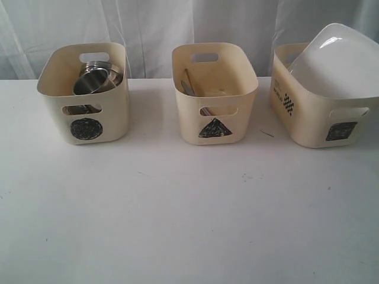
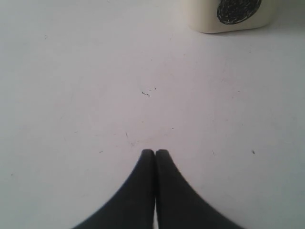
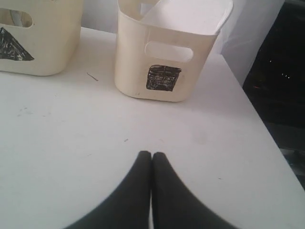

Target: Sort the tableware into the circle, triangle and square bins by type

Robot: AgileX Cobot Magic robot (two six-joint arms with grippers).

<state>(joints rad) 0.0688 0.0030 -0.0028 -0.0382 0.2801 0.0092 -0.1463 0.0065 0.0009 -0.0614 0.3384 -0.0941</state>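
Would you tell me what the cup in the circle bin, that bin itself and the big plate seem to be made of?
Cup: likely steel, shiny, with streaked reflections. Circle bin: probably plastic, matte cream, with moulded handle cut-outs. Plate: glossy white, ceramic or melamine; bright highlight near its rim.

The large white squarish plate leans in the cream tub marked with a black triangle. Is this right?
No. The large white squarish plate leans in the cream tub marked with a black square; the exterior view shows it.
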